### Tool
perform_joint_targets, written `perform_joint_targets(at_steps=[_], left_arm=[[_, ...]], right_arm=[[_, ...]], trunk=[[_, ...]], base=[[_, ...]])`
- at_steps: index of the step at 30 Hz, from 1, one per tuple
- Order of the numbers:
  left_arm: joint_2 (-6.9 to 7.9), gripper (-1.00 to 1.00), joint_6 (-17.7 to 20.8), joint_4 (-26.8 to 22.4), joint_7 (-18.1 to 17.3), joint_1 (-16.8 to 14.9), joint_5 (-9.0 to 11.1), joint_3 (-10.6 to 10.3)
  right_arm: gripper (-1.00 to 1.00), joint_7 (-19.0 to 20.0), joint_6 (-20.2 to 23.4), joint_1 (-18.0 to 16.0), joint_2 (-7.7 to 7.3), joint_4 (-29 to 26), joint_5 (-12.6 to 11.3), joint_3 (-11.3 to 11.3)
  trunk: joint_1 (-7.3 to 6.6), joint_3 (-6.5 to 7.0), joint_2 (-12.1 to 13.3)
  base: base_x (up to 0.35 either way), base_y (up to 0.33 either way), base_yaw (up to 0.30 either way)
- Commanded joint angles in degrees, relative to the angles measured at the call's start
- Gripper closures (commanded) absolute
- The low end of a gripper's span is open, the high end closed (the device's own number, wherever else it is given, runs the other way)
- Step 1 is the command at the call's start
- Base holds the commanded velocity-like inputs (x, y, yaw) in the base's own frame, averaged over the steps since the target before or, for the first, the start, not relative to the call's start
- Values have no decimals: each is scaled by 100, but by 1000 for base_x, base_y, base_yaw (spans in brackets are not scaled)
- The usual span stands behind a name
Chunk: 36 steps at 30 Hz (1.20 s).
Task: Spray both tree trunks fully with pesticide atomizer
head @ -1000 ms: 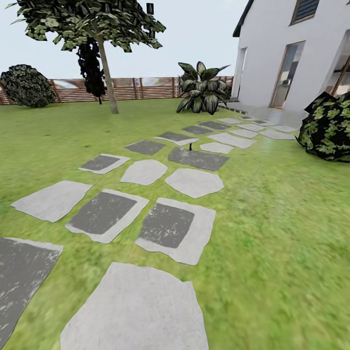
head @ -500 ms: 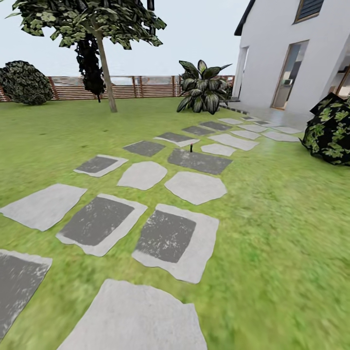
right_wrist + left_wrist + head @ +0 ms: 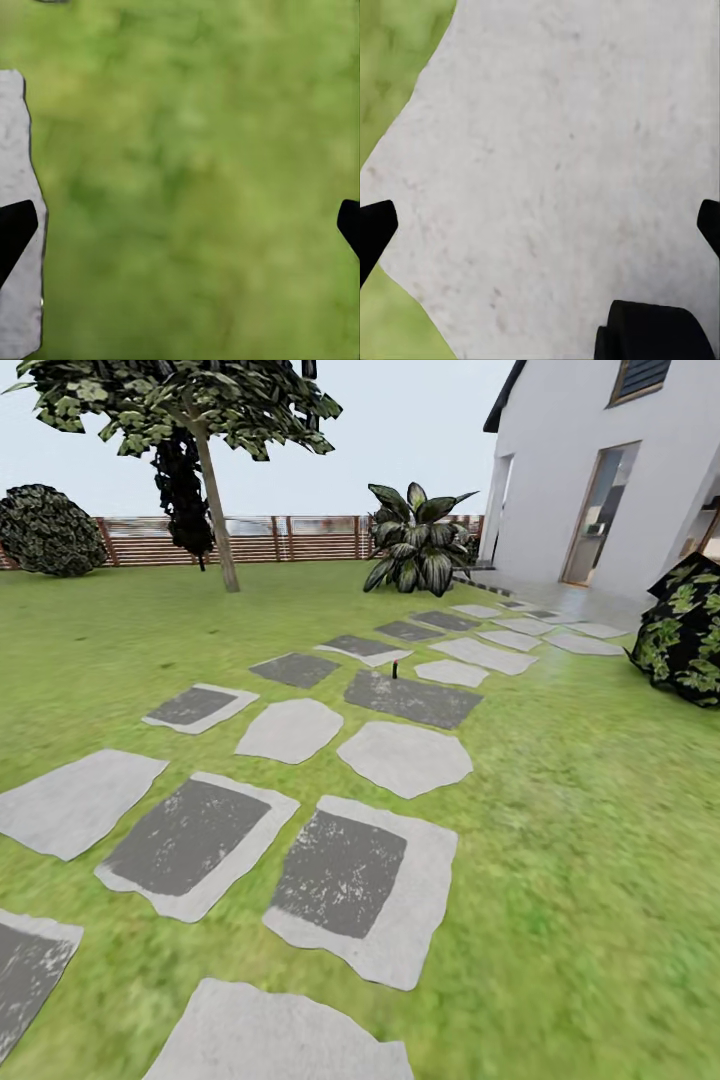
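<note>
Atomizer's prob that small dark upright thing [image 3: 394, 670] far up the stone path [image 3: 405, 757], too tiny to be sure. Garden lawn [image 3: 580, 840] all round, house [image 3: 580, 470] on the right, fence [image 3: 280, 540] at the back. Nothing done yet: no pickup, no spraying. Left gripper [image 3: 540, 225] over a pale slab, right gripper [image 3: 180, 225] over grass; both spread wide, empty, well apart from it.

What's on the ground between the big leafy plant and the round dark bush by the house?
In the head view, pale stepping stones and grass lie between the leafy plant and the dark bush.
</note>
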Motion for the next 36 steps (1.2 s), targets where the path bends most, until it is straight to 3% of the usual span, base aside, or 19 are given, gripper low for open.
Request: perform_joint_targets(at_steps=[1,36], left_arm=[[0,-100,0,0,0,0,0,0],[17,-100,0,0,0,0,0,0]], right_arm=[[-100,0,0,0,0,0,0,-1],[-100,-1,0,0,-4,52,3,-7]], trunk=[[0,0,0],[0,0,0]], base=[[321,0,0],[316,0,0]])
